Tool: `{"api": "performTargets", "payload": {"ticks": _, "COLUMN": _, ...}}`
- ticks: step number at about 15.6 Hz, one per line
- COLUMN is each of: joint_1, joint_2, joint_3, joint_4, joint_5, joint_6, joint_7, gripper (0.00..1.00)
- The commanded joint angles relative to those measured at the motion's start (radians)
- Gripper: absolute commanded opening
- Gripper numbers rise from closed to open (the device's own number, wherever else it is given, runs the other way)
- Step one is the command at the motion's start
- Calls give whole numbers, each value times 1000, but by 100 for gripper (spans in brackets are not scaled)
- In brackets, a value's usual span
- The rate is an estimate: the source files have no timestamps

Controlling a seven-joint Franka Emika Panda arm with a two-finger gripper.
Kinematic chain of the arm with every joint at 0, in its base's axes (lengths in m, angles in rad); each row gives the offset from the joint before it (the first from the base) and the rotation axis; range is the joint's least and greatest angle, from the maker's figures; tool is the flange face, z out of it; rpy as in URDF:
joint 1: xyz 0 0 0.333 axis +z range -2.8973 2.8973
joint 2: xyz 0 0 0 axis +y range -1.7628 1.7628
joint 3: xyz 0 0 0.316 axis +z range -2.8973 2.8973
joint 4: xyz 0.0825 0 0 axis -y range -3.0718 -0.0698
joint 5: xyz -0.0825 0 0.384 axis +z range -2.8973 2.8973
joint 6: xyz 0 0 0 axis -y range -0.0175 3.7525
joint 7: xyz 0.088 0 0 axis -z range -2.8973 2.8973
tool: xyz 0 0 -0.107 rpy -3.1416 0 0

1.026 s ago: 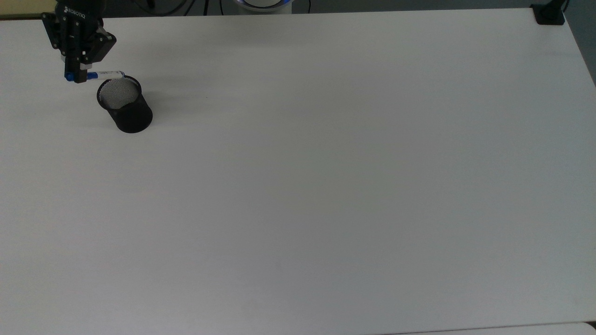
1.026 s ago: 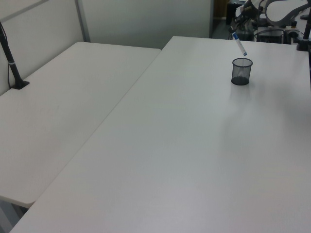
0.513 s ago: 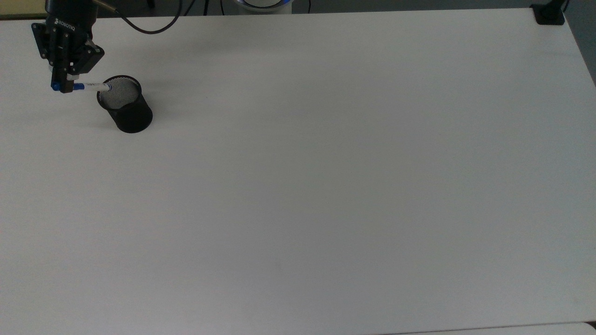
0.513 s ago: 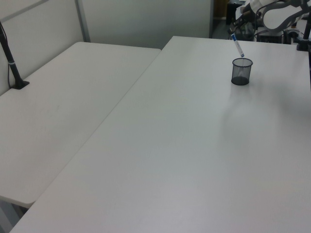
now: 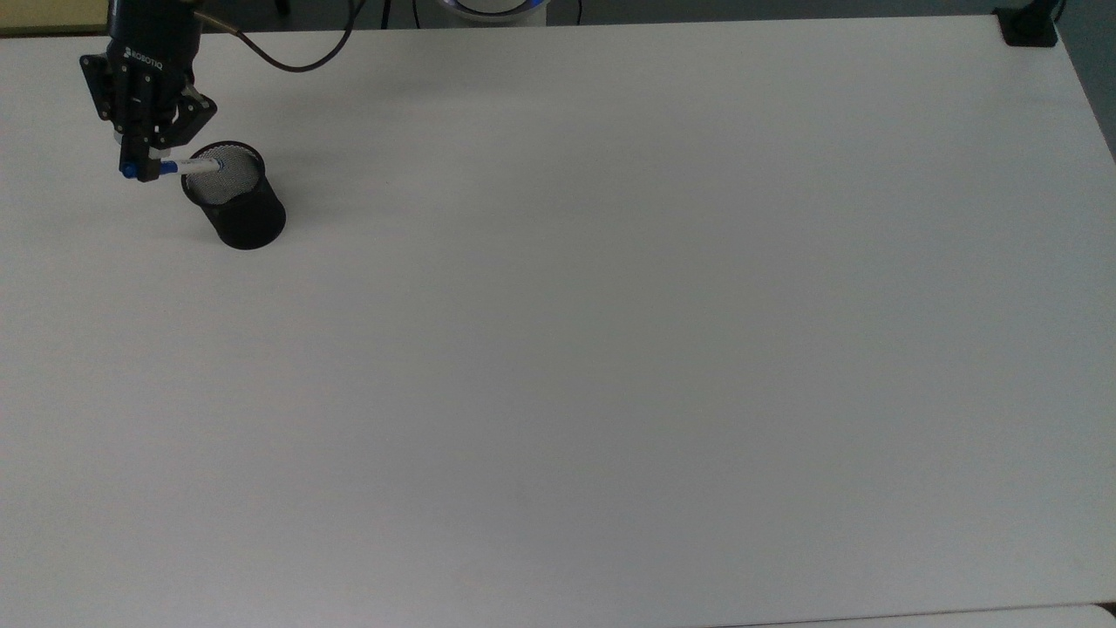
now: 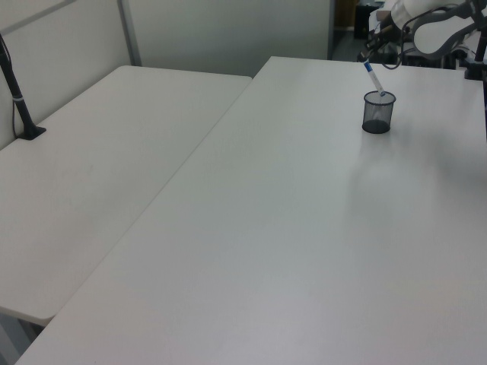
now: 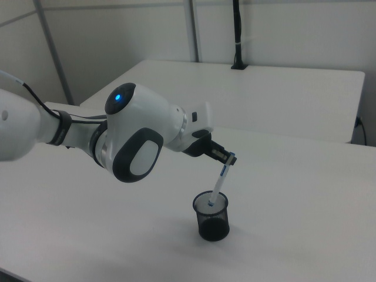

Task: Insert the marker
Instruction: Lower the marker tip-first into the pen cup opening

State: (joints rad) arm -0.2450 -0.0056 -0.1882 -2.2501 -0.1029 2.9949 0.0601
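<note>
- One broad white counter (image 5: 610,349) carries the scene; a second white counter (image 6: 91,175) adjoins it on the left view's left.
- White robot arm (image 7: 141,138), a blue light glowing on its joint, reaches down toward the cup, its black gripper (image 5: 144,166) at the top view's upper left.
- Black mesh pen cup (image 5: 235,205) stands upright on the counter; the lower tip of the marker sits just inside its rim.
- Slim white-barrelled marker (image 7: 219,187), tilted, has its blue upper end clamped between the closed fingers (image 5: 153,171); a small blue tip points into the cup.
</note>
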Motion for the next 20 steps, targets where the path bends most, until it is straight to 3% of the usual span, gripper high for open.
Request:
{"api": "performTargets", "payload": {"ticks": 1, "joint_1": 6, "joint_2": -30, "joint_3": -2, "joint_4": -46, "joint_5": -49, "joint_6": 22, "joint_7": -16, "gripper": 0}}
{"api": "performTargets", "payload": {"ticks": 7, "joint_1": 4, "joint_2": -8, "joint_3": -2, "joint_4": -51, "joint_5": -136, "joint_6": 16, "joint_7": -16, "gripper": 2}}
{"api": "performTargets", "payload": {"ticks": 11, "joint_1": 6, "joint_2": 18, "joint_3": -1, "joint_4": -49, "joint_5": -135, "joint_6": 16, "joint_7": -2, "gripper": 8}}
{"api": "performTargets", "payload": {"ticks": 15, "joint_1": 9, "joint_2": 44, "joint_3": 1, "joint_4": -46, "joint_5": -133, "joint_6": 18, "joint_7": 98, "gripper": 12}}
{"api": "performTargets", "payload": {"ticks": 17, "joint_1": 9, "joint_2": 42, "joint_3": 1, "joint_4": -42, "joint_5": -132, "joint_6": 16, "joint_7": 118, "gripper": 29}}
{"api": "performTargets", "payload": {"ticks": 19, "joint_1": 9, "joint_2": 42, "joint_3": 3, "joint_4": -31, "joint_5": -121, "joint_6": 15, "joint_7": 157, "gripper": 83}}
{"api": "performTargets", "payload": {"ticks": 20, "joint_1": 9, "joint_2": 41, "joint_3": 3, "joint_4": -17, "joint_5": -121, "joint_6": 9, "joint_7": 203, "gripper": 100}}
